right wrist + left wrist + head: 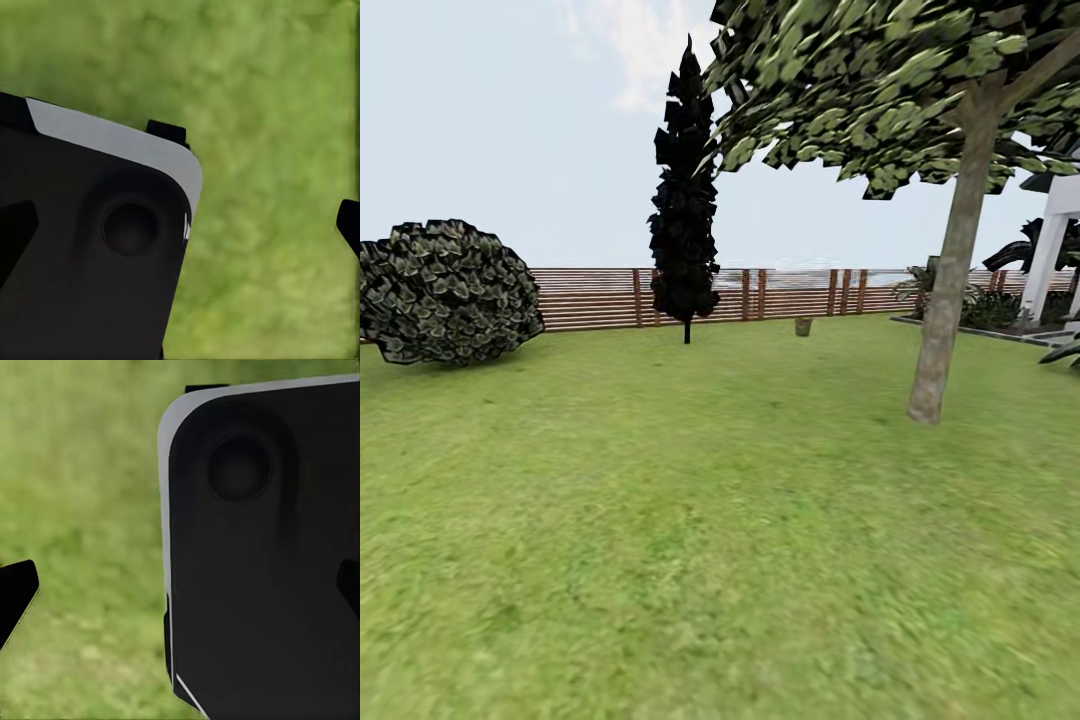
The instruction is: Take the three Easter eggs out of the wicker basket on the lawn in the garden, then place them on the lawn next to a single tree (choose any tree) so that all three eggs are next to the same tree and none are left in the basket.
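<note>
1. Head view: the lawn [690,520] spreads wide and mottled green up to a brown slat fence [600,297]. The wicker basket [803,326] stands far off on the grass just before that fence — tiny at this range, so whether the eggs lie in it cannot be told. The tree [948,300], with its grey-brown trunk and broad leafy canopy, rises nearer, at the right. A dark narrow conifer [685,200] stands near the fence left of the basket, a rounded shrub [445,290] farther left, and a corner of the white house [1055,240] shows at the right edge.

2. Left wrist view: the left gripper [184,592] hangs over blurred grass. Its two dark fingertips [15,596] sit at opposite edges of the picture, spread wide with nothing held. A large black panel with a pale rim [262,555] — part of the robot's body — lies beyond the fingers, covering much of the gap between them.

3. Right wrist view: the right gripper [184,232] is likewise spread wide and empty, one fingertip [349,225] over grass, the other against the same sort of black panel [90,255].
</note>
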Robot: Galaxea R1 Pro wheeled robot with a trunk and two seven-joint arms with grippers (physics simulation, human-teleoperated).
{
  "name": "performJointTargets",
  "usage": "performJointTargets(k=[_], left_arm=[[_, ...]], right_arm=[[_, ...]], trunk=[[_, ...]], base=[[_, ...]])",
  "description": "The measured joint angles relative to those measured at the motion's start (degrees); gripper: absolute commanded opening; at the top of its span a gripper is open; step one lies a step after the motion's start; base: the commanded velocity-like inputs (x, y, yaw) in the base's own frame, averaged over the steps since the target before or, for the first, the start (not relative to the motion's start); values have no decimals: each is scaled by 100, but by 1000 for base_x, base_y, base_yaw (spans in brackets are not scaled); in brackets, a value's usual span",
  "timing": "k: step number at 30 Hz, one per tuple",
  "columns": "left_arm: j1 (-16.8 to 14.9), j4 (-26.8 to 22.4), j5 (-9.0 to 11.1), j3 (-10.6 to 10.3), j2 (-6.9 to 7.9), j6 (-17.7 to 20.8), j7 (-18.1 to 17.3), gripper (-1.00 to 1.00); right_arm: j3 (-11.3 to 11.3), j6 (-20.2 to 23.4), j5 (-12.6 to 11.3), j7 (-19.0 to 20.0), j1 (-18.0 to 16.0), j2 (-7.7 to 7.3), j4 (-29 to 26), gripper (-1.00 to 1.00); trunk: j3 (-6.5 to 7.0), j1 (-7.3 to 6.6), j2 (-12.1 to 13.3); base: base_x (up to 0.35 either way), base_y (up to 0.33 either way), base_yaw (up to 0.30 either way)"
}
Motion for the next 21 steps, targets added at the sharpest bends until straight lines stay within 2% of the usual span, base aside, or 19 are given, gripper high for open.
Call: performJointTargets(k=[21], left_arm=[[0,3,0,5,0,0,0,100]], right_arm=[[0,1,1,0,1,1,1,100]], trunk=[[0,0,0]], base=[[332,0,-27]])
